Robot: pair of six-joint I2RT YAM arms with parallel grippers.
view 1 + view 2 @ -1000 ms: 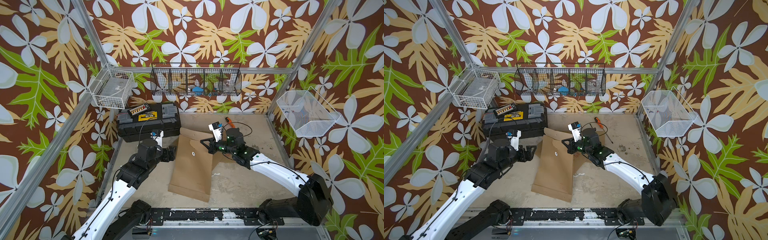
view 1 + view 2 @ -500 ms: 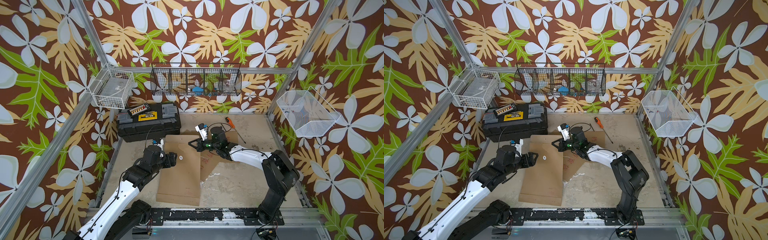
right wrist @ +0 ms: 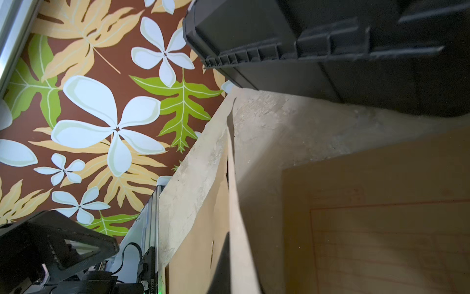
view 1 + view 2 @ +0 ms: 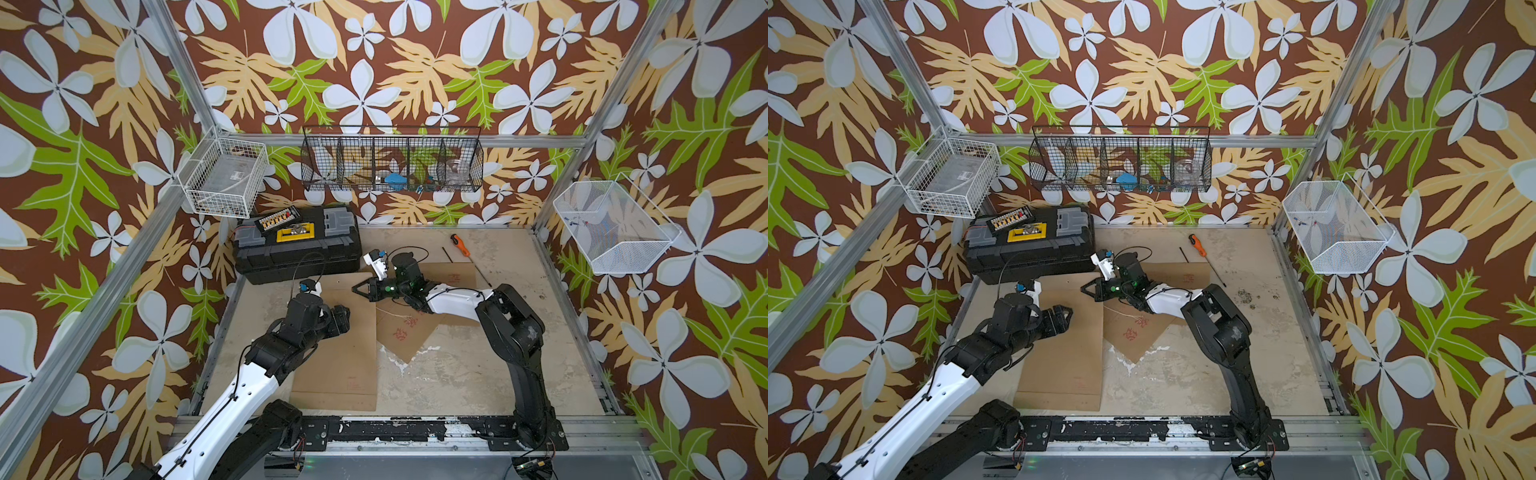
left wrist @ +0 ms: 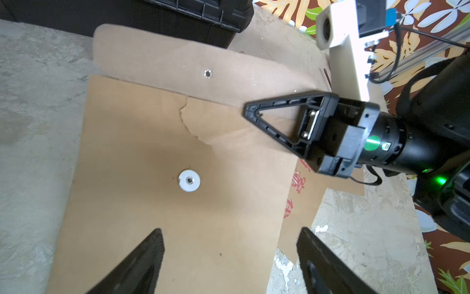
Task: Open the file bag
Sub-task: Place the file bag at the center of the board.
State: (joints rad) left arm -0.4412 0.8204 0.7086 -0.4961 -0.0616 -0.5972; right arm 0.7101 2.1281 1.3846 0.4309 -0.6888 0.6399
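Both of my grippers sit low over the beige counter at mid-frame. At the upper left a white wire basket hangs on the wall. Just below and right of it a black plastic toolbox with a yellow latch stands at the back of the counter.

My left gripper hovers left of centre over the flat brown kraft-paper file bag, jaws spread wide with nothing between them. The file bag lies flat on the counter, its length running from the toolbox toward the lower edge of the frame. In the left wrist view my two black fingers stand apart at the bottom of the frame. A white round button sits uncovered on the file bag at centre.

The brown paper flap is folded back and reaches the foot of the toolbox. It carries a small metal eyelet, and a ragged tear runs below its fold. My right gripper lies at the right end of the flap with its jaws closed. In the right wrist view the paper's edge runs in between them, so I am pinching the flap.

Right of the file bag, more brown paper sheets with red print lie partly under my right arm. Farther right an orange-handled screwdriver lies near the back wall, and a white mesh basket hangs at the right edge.
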